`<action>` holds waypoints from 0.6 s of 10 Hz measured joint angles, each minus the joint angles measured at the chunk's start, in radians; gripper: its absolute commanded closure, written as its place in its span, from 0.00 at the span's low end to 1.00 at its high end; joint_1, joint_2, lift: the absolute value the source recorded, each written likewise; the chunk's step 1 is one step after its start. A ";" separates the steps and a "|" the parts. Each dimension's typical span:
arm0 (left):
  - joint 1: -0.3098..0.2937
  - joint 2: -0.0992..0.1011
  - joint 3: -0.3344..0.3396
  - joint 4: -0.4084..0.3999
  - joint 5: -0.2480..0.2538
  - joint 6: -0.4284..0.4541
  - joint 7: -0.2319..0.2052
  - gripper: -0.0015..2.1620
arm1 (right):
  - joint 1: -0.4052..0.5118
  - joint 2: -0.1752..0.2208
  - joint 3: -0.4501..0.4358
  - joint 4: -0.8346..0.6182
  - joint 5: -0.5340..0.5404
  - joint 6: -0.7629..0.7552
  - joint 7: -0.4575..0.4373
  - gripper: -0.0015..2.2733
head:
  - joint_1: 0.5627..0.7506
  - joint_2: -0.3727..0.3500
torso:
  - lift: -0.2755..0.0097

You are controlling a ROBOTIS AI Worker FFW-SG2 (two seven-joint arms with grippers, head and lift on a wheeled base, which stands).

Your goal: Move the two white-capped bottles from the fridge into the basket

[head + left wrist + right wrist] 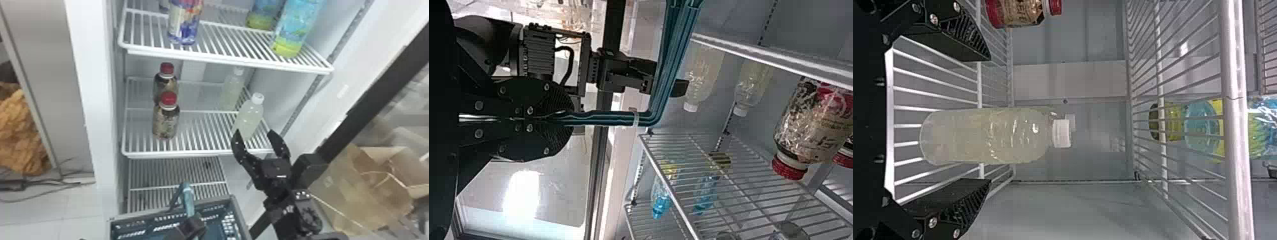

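Note:
The front white-capped bottle (250, 116) stands on the middle shelf at the right; the other white-capped bottle (232, 87) is behind it. My right gripper (255, 135) is open at the shelf's front edge, before the front bottle. In the right wrist view, the front bottle (988, 136) lies between the spread fingers of the right gripper (985, 120), untouched. Low in the head view, my left gripper (191, 227) is at the basket (234, 209). In the left wrist view, the left gripper (566, 119) is shut on the basket's teal handle (616, 119).
Two red-capped bottles (166, 123) stand on the same shelf, left of the white-capped ones. The upper shelf (229, 60) holds blue-and-yellow bottles (297, 28) and a purple-labelled one (185, 22). Cardboard (373, 185) is outside on the right.

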 measured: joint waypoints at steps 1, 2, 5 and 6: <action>-0.002 -0.001 0.000 0.000 -0.001 0.001 0.001 0.52 | -0.018 -0.002 0.000 0.020 -0.002 0.000 -0.002 0.08 | 0.70 0.03 | 0.05; -0.005 -0.001 -0.002 0.000 -0.001 0.002 0.002 0.52 | -0.039 -0.003 0.000 0.044 -0.005 0.000 -0.002 0.08 | 0.70 0.03 | 0.05; -0.007 -0.001 -0.003 0.000 0.000 0.003 0.003 0.52 | -0.102 -0.006 0.001 0.117 -0.004 0.000 -0.002 0.08 | 0.70 0.03 | 0.05; -0.007 -0.002 -0.002 0.000 0.000 0.003 0.003 0.52 | -0.120 -0.008 0.005 0.138 -0.003 0.000 -0.002 0.09 | 0.70 0.03 | 0.05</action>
